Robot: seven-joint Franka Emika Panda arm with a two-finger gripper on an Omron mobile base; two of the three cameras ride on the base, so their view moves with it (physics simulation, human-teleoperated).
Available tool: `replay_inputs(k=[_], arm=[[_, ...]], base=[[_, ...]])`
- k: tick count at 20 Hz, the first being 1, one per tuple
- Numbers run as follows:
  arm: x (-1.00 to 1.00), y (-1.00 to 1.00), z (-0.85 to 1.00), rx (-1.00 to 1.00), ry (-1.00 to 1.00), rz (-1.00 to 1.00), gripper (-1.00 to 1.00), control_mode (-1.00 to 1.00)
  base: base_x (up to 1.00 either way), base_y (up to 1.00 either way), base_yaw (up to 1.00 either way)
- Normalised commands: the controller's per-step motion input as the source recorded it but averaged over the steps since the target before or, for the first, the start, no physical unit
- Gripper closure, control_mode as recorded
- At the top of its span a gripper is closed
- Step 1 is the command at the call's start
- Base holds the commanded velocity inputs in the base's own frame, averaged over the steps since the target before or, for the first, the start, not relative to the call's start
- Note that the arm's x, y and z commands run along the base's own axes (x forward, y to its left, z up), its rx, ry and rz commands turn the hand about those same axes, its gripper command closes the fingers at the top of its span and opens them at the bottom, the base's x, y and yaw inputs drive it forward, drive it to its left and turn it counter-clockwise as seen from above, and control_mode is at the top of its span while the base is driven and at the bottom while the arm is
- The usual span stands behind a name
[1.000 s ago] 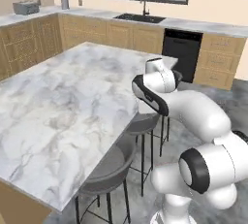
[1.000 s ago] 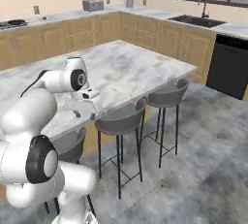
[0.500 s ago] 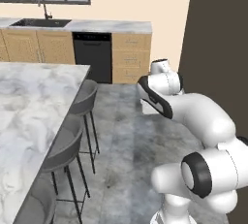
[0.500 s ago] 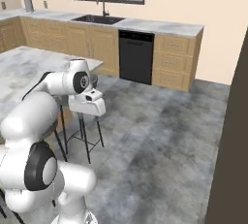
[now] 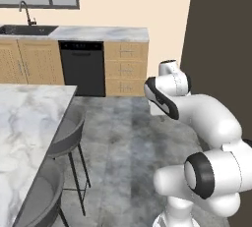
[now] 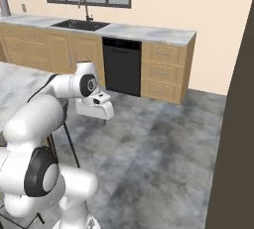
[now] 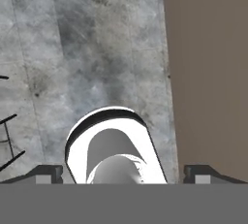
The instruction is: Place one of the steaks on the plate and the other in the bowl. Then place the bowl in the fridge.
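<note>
My gripper is open, with its two dark fingertips far apart and nothing between them. It points down at the grey stone floor, and a brown panel runs along the right of the hand view. In the right base view the gripper is tucked close to the folded arm, beside the island. A tall dark brown panel stands at the right edge; I cannot tell whether it belongs to the fridge. The steaks, the plate and the bowl are out of view.
The marble island with grey stools lies to the left. Along the back wall run wooden cabinets, a black dishwasher and a sink. Open grey floor spreads between the island and the dark panel.
The whole picture has swept sideways: the base has turned right, so the island slid off to the left and the dark panel came in at the right. The gripper has stayed open.
</note>
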Motion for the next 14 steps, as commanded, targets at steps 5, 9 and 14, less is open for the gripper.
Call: replay_inputs(k=[5, 9, 14], arm=[[0.00, 0.00, 0.00, 0.00, 0.00, 0.00, -1.00, 1.00], [0.00, 0.00, 0.00, 0.00, 0.00, 0.00, -1.00, 1.00], [0.00, 0.00, 0.00, 0.00, 0.00, 0.00, -1.00, 1.00]], base=[[1.00, -0.24, 0.03], [1.00, -0.26, 0.00], [1.00, -0.14, 0.00]])
